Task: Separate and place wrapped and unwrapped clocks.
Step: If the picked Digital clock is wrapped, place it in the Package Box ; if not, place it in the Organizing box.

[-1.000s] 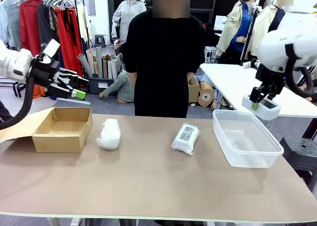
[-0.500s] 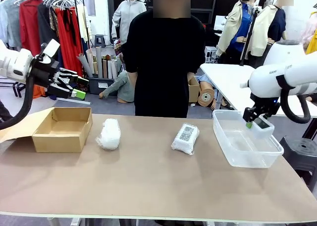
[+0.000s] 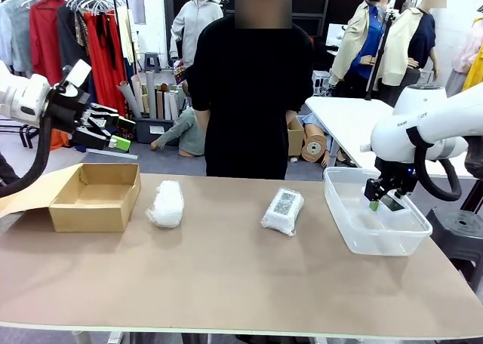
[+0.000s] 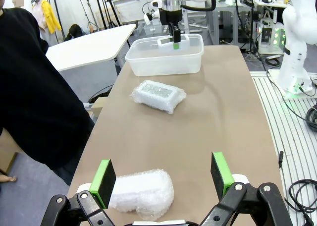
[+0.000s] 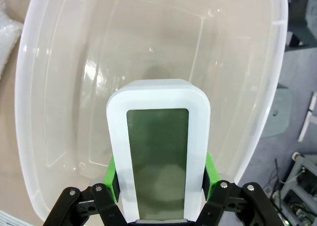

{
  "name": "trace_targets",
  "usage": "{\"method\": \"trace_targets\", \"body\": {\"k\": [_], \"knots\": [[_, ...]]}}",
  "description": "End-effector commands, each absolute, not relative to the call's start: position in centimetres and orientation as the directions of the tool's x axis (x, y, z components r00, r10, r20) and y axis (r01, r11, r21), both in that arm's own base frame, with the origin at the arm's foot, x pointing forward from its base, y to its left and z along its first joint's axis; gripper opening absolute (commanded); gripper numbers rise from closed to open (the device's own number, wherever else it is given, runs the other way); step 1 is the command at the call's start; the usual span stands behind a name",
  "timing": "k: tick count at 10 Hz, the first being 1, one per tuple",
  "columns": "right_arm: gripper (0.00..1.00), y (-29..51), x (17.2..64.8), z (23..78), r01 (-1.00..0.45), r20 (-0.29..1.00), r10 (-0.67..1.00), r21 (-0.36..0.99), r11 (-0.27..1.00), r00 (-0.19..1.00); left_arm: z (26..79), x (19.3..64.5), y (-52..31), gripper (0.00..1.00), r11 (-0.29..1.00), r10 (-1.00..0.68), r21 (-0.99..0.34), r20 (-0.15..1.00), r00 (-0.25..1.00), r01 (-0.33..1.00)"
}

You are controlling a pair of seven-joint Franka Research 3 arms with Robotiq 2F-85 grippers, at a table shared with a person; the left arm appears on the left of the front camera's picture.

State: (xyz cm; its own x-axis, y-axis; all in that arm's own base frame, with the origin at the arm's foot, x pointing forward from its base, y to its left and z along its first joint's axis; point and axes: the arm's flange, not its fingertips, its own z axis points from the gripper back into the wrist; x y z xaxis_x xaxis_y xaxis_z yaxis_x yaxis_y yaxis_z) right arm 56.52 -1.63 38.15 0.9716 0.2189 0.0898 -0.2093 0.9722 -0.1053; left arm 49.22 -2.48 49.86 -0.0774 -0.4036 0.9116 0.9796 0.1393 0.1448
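Observation:
The bare white clock (image 5: 158,151) with a greyish screen sits between the green pads of my right gripper (image 5: 159,182), which is shut on it. It hangs low inside the clear plastic bin (image 5: 29,112) at the table's right (image 3: 411,234); the right gripper (image 3: 383,203) reaches in over the far rim. Two bubble-wrap bundles lie mid-table: a plain one (image 3: 167,203) and one with a code label (image 3: 283,210). My left gripper (image 3: 113,136) is open, up beyond the cardboard box (image 3: 90,212). In the left wrist view the plain bundle (image 4: 141,194) lies below the open left gripper (image 4: 163,179).
A person in black (image 3: 249,95) stands at the table's far edge, between the two bundles. The cardboard box has its flap folded out to the left. The labelled bundle (image 4: 158,94) lies between the plain one and the bin (image 4: 148,62). Bare tabletop fills the near half.
My right arm has come down and leftward with the clock, from above the bin's far right corner into the bin. The left arm and both bundles have stayed put.

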Motion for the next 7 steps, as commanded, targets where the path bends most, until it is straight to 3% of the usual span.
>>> {"method": "trace_targets", "body": {"k": [1, 7], "knots": [[0.00, -1.3, 56.3, 38.8, -0.213, 0.100, 0.224, -0.108, 0.971, 0.970, 49.9, 49.2, -2.5, 1.00, 0.138, -0.402, 0.147, 0.912, -0.080, 0.980], [0.00, -1.6, 59.3, 36.4, -0.232, 0.118, 0.248, -0.138, 0.963, 0.961, 49.9, 49.2, -2.5, 1.00, 0.138, -0.402, 0.147, 0.912, -0.080, 0.980]]}}
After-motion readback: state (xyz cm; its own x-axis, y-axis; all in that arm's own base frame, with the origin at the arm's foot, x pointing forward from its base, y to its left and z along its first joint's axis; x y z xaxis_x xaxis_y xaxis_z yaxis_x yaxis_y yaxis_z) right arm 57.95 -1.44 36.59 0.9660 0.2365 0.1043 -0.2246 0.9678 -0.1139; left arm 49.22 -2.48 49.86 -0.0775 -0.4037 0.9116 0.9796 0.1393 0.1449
